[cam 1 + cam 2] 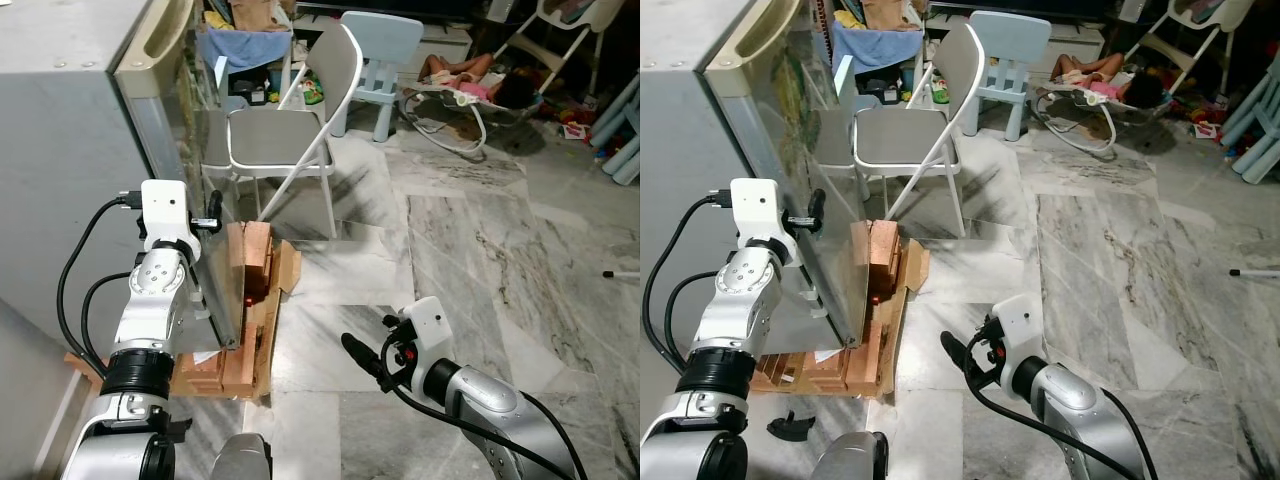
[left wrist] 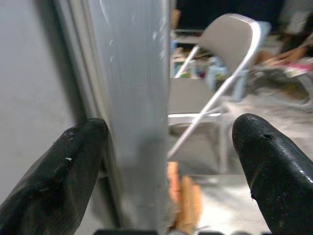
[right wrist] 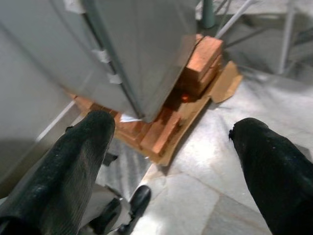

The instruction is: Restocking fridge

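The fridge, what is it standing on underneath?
The fridge stands on stacked reddish bricks and wood pieces, with cardboard poking out on the marble floor. What lies further under its middle is hidden. The left gripper straddles the door edge.

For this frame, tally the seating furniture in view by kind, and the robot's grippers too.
Grey folding chair: 1
Light blue child's chairs: 2
Baby bouncer: 1
White high chair: 1
Grippers: 2, the left gripper open astride the fridge door's edge, the right gripper open above the marble floor
Total: 7
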Robot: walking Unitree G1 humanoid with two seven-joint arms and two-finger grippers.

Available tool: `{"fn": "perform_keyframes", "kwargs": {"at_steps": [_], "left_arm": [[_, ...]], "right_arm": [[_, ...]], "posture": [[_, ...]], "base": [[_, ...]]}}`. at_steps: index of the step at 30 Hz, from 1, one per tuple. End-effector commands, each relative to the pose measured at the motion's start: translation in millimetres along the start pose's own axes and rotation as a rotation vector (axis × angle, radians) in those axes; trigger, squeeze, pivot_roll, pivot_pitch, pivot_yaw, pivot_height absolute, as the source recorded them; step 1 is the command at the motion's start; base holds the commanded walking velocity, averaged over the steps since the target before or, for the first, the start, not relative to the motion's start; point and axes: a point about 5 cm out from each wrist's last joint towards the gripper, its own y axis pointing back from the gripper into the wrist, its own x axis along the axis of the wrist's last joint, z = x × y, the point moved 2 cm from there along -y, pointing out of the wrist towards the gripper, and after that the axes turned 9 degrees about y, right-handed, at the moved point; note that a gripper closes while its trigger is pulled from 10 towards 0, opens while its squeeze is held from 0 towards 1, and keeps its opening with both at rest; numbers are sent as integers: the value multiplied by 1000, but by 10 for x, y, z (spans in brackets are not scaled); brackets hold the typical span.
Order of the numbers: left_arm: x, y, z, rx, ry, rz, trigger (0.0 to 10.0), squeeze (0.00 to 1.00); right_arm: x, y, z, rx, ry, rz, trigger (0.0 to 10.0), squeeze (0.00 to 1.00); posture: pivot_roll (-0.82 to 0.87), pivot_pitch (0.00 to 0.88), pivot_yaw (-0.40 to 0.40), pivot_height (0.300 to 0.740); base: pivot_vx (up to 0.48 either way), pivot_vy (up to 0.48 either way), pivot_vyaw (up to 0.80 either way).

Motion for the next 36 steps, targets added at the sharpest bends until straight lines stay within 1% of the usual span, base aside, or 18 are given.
{"fn": "perform_keyframes", "kwargs": {"at_steps": [1, 2, 4, 5, 7, 8, 10, 12, 16, 17, 18, 20, 23, 28, 29, 32, 34, 36], "left_arm": [[321, -107, 430, -201, -25, 100, 10000, 0], [332, -113, 465, -219, -27, 102, 10000, 0], [512, -51, 1061, -488, -46, 131, 10000, 0], [655, 75, 1485, -665, -48, 163, 10000, 0], [731, 161, 1685, -746, -46, 184, 10000, 0], [824, 282, 1939, -838, -22, 208, 10000, 0], [872, 363, 2091, -889, -8, 224, 10000, 0], [851, 363, 2119, -886, -1, 224, 10000, 0], [696, 252, 1975, -811, -20, 191, 10000, 0], [620, 178, 1789, -743, 3, 168, 10000, 0], [599, 164, 1719, -722, 16, 158, 10000, 0], [501, 151, 1526, -663, -47, 140, 10000, 0], [423, 173, 1377, -616, -40, 124, 10000, 0], [158, 274, 1090, -522, -109, 98, 10000, 0], [72, 331, 888, -438, -103, 82, 10000, 0], [-9, 439, 622, -339, -124, 65, 10000, 0], [-22, 467, 561, -316, -121, 61, 10000, 0], [-69, 602, 371, -266, -164, 45, 10000, 0]], "right_arm": [[25, 16, 4, 12, -2, 1, 10000, 0], [23, 17, 2, 15, -3, -1, 10000, 0], [-11, 17, -9, 35, -8, -23, 10000, 0], [-48, 17, -20, 44, -9, -43, 10000, 0], [-72, 17, -29, 49, -8, -56, 10000, 0], [-92, 13, -39, 51, -11, -61, 10000, 0], [-98, 7, -45, 49, -13, -61, 10000, 0], [-94, 0, -47, 47, -12, -59, 10000, 0], [-90, -4, -53, 43, -11, -55, 10000, 0], [-84, -5, -55, 40, -9, -49, 10000, 0], [-82, -6, -57, 40, -8, -48, 10000, 0], [-55, -15, -60, 36, -1, -23, 10000, 0], [9, -39, -62, 34, 8, 18, 10000, 0], [143, -98, -3, -20, -26, 87, 10000, 0], [166, -115, 20, -43, -31, 96, 10000, 0], [182, -131, 32, -61, -31, 110, 10000, 0], [186, -136, 33, -60, -29, 112, 10000, 0], [209, -172, 34, -65, -21, 119, 10000, 0]], "posture": [[112, 33, -56, 740], [112, 33, -56, 740], [113, 28, -57, 740], [113, 26, -56, 740], [113, 26, -56, 740], [110, 21, -53, 740], [107, 19, -49, 740], [105, 17, -46, 740], [101, 17, -42, 740], [102, 18, -41, 740], [101, 18, -41, 740], [104, 17, -41, 740], [104, 13, -42, 740], [103, 5, -43, 740], [111, 5, -47, 740], [134, 10, -55, 740], [138, 11, -56, 740], [165, 18, -57, 740]], "base": [[0, 0, 0], [0, 0, 0], [0, 0, 0], [0, 0, 0], [0, 0, 0], [0, 0, 0], [0, 0, 0], [0, 0, 0], [0, 0, 0], [0, -247, 0], [0, -247, 0], [0, -454, 0], [0, -436, 0], [101, -420, 0], [277, -390, 0], [289, -380, 0], [300, -371, 0], [358, -309, 0]]}}
